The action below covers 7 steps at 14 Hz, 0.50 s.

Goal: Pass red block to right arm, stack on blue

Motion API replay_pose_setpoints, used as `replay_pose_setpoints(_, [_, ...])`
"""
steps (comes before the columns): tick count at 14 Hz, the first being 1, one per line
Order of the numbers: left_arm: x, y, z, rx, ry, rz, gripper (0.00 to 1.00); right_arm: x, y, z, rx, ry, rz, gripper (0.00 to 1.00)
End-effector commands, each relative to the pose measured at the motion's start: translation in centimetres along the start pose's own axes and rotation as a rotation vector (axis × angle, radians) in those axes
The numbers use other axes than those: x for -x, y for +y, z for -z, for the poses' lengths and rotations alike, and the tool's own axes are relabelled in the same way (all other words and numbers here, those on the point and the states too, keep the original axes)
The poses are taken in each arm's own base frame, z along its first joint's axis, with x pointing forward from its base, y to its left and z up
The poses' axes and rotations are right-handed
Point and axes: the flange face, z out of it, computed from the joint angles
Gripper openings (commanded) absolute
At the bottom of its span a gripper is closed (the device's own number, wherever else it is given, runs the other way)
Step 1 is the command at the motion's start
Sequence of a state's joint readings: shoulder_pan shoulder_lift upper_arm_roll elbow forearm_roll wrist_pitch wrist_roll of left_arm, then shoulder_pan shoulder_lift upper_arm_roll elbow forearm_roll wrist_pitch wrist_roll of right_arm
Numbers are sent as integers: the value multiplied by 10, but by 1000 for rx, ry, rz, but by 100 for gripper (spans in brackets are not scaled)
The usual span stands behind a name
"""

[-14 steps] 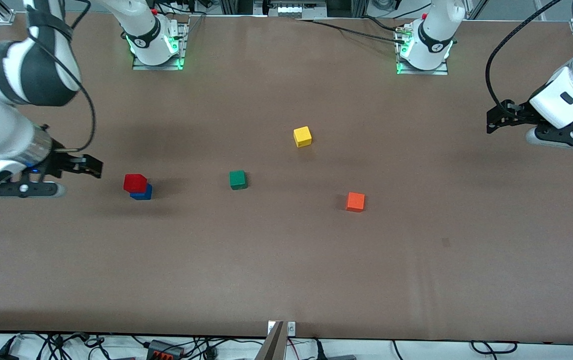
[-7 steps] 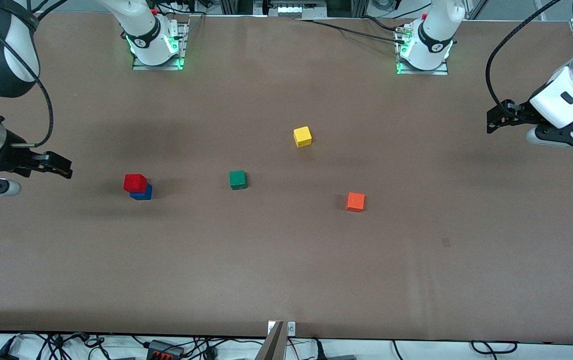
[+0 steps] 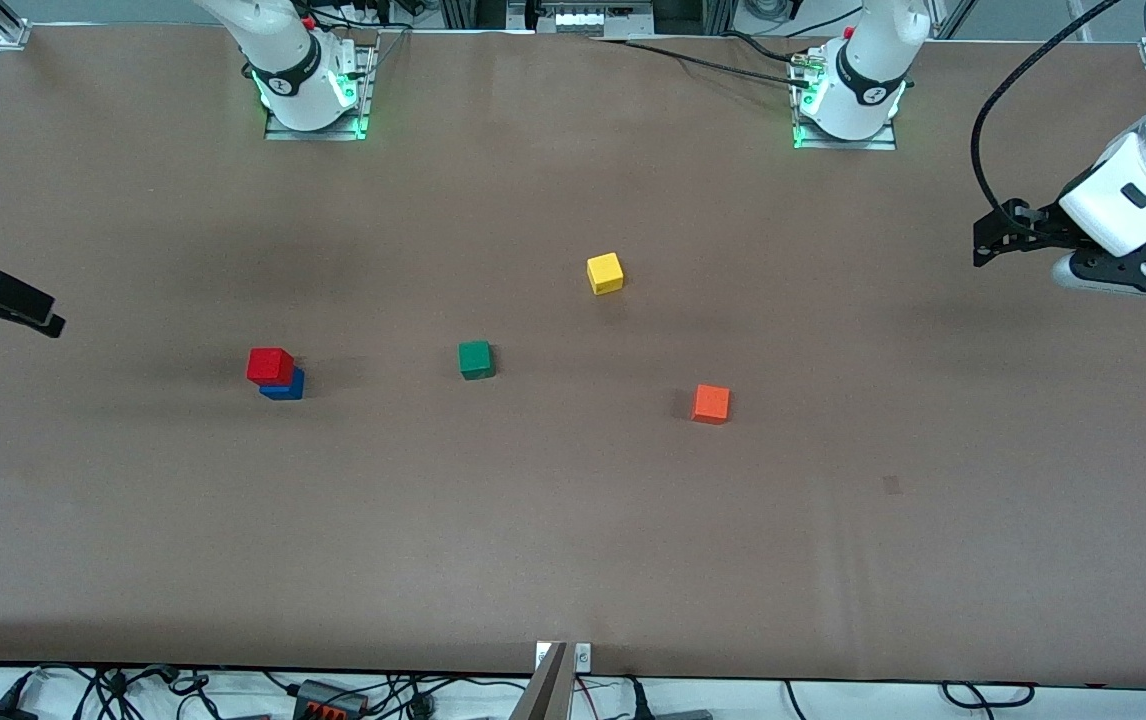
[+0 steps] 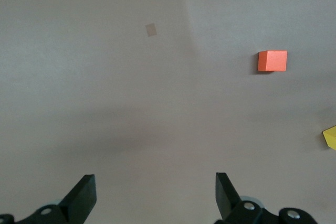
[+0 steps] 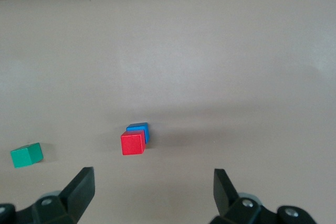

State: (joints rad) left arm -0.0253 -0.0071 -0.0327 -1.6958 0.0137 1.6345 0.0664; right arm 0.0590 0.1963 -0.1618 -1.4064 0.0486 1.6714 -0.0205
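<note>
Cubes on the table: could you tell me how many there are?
5. The red block sits on the blue toward the right arm's end; the green cube mid-table; yellow cube farthest from the camera; orange cube nearest. None appears hidden.

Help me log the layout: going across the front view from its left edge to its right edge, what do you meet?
right gripper → red block stacked on the blue → green cube → yellow cube → orange cube → left gripper
</note>
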Motion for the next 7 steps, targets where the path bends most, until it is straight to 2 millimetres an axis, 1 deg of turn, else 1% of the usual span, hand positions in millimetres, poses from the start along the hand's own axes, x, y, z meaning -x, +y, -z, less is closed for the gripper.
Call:
replay_pose_setpoints(1, [-1, 0, 7, 16, -3, -17, 100, 8, -5, 7, -13, -10, 50, 100])
replay_pose_setpoints(3, [-1, -1, 6, 18, -4, -16, 100, 15, 0, 3, -12, -33, 65, 100])
replay_pose_setpoints(4, [-1, -1, 6, 18, -4, -17, 100, 21, -2, 3, -8, -35, 68, 100])
replay_pose_setpoints(7, [-1, -1, 7, 18, -3, -17, 100, 46, -2, -4, -3, -48, 60, 100])
